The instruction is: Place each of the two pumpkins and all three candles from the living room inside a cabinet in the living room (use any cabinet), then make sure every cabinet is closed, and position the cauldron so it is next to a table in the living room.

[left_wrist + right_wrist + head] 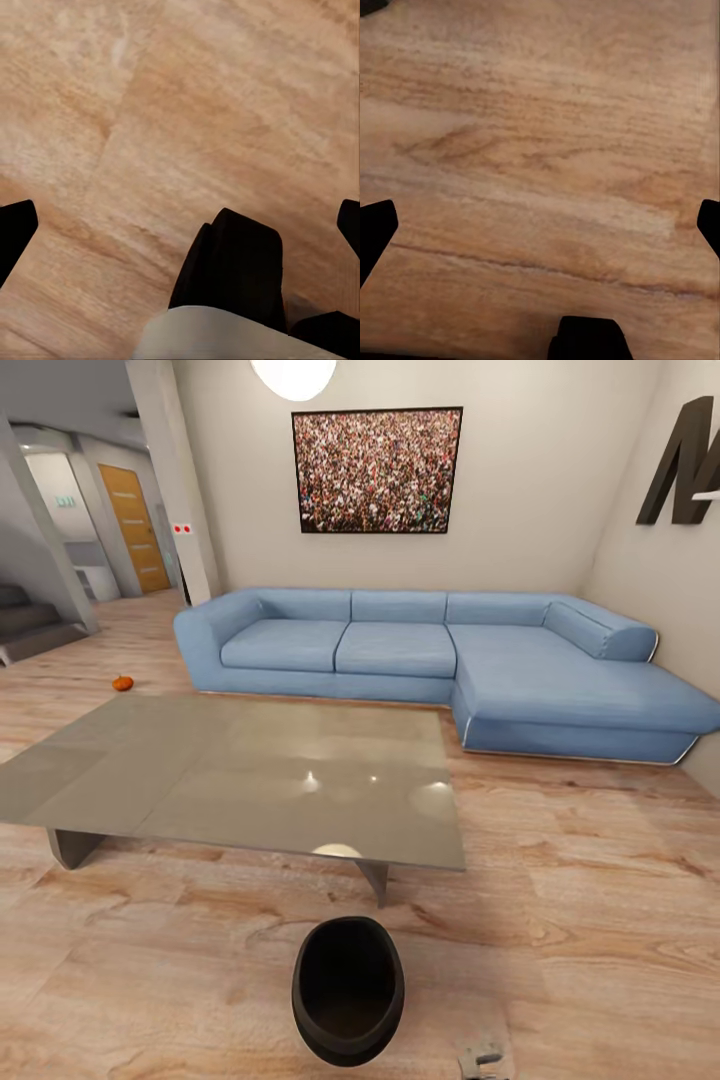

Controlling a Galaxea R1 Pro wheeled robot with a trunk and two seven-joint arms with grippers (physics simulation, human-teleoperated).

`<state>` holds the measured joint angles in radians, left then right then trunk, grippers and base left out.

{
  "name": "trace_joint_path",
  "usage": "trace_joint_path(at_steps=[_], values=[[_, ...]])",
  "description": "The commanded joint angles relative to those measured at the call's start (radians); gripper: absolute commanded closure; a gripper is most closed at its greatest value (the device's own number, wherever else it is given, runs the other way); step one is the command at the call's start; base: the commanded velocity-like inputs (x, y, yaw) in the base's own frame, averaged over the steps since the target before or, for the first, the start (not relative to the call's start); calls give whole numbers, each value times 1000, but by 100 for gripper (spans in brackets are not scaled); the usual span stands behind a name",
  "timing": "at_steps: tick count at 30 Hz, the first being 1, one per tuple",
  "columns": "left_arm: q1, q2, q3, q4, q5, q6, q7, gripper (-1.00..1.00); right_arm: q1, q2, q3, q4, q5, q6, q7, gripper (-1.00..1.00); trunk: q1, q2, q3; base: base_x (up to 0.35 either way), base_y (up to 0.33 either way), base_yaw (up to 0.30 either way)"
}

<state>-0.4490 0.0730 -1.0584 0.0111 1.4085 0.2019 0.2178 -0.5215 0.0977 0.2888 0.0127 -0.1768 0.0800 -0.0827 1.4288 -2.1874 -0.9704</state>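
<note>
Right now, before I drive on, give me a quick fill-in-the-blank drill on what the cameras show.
1. The cauldron stands on the wood floor on the near side of the grey ____.
2. A single pumpkin lies on the floor off the sofa's ____ end in the head view.
3. The sofa is ____ in colour.
4. The cauldron's mouth faces ____.

Missing words: table; left; blue; up

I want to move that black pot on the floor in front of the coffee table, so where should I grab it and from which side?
Grip the cauldron by its rim, coming down from above, probably with one finger inside the mouth and one outside. It stands upright on the wood floor with its wide mouth open upward, and its bulging belly looks too broad and round for a side pinch. No handle can be seen.
</note>
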Motion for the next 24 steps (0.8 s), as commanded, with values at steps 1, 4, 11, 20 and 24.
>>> trace_joint_path(at_steps=[1,4,11,20,24], values=[[14,-3,0,-1,0,-13,0,-100,24,1,1,2,9,-26,0,-100,-4,7,3,0,0,0],[29,-26,0,-3,-1,-27,0,-100,77,-10,1,11,38,-121,-2,-100,-15,28,13,0,0,0],[66,-22,2,-6,3,-29,-7,-100,36,12,6,10,54,-115,0,-100,-15,28,12,0,0,0],[78,-21,2,-8,3,-32,-7,-100,26,8,4,10,105,-114,1,-100,-15,28,12,0,0,0],[78,-21,3,-9,3,-32,-7,-100,26,8,4,10,108,-114,1,-100,-15,28,12,0,0,0]])
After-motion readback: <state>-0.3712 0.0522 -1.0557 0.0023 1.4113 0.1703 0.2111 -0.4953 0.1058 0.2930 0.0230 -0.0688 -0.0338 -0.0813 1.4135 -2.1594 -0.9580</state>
